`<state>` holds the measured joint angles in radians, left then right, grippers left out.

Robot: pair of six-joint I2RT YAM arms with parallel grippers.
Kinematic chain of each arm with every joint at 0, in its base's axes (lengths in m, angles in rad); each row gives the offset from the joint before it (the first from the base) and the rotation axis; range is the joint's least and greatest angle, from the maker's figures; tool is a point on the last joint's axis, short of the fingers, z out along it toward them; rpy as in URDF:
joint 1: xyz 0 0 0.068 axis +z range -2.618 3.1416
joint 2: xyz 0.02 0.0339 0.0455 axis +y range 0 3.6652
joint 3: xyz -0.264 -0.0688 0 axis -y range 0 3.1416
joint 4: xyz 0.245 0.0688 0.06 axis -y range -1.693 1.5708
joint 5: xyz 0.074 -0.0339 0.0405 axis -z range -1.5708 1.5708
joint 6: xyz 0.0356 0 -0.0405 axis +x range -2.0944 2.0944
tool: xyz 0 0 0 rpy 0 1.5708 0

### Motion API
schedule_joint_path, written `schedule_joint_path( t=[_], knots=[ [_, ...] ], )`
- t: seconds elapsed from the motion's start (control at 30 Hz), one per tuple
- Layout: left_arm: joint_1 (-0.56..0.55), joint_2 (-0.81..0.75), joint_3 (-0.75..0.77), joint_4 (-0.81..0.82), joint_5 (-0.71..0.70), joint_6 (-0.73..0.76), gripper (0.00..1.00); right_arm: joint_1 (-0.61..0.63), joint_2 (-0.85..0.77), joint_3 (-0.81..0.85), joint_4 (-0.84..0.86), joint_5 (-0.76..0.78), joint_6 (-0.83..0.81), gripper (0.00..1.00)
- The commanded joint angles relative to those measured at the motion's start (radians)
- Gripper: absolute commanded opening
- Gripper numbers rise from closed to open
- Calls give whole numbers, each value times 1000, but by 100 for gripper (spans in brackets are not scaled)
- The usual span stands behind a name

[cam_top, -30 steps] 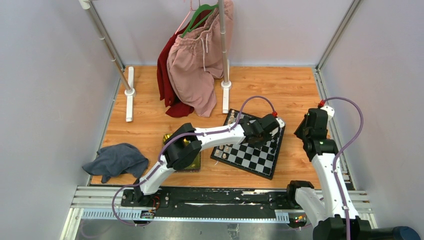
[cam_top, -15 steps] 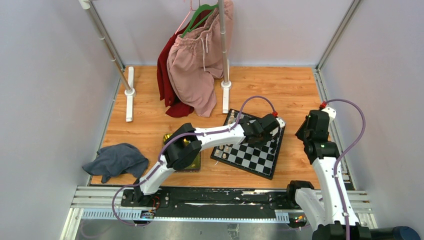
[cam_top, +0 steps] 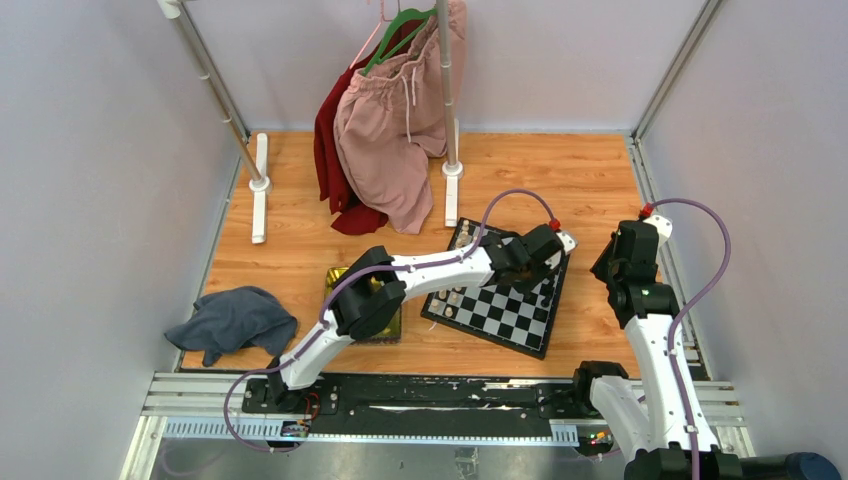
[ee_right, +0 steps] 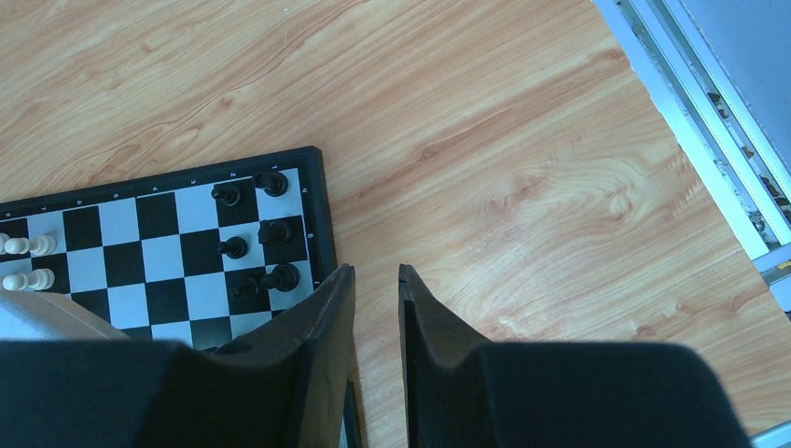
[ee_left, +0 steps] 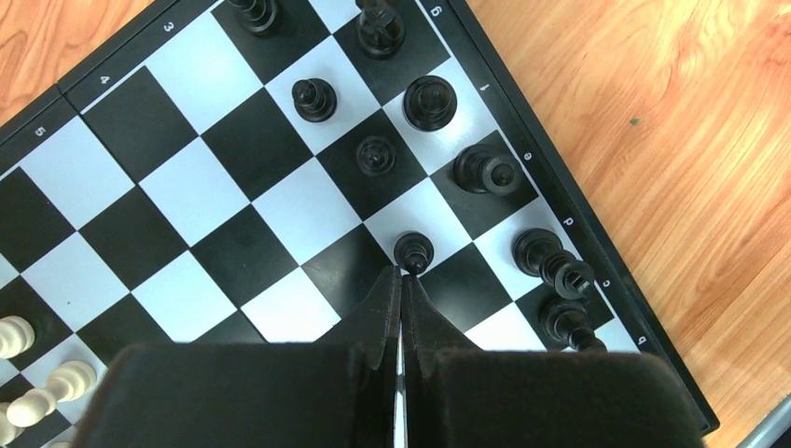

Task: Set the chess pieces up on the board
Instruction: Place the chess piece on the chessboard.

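Left gripper (ee_left: 401, 280) pinched together, tips perhaps touching black pawn (ee_left: 412, 252).

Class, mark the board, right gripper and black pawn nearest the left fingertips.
board (ee_left: 308, 205), left wrist view, light square
black pawn (ee_left: 413, 250), left wrist view, head
right gripper (ee_right: 376, 273), right wrist view, between fingertips

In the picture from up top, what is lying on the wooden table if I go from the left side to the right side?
Grey-blue cloth → yellow-green tray, partly under the left arm → chessboard → right arm.
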<state>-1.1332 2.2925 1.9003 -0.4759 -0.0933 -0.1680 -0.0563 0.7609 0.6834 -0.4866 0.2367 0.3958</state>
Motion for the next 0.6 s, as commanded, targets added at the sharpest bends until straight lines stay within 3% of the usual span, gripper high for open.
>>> schedule_joint_path(
  t=[0.0, 0.57],
  knots=[
    [7, 33, 34, 3, 22, -4, 0, -16, -8, 2, -17, 26, 3, 28],
    [6, 53, 62, 3, 37, -16, 0, -15, -4, 4, -13, 26, -2, 28]
  ],
)
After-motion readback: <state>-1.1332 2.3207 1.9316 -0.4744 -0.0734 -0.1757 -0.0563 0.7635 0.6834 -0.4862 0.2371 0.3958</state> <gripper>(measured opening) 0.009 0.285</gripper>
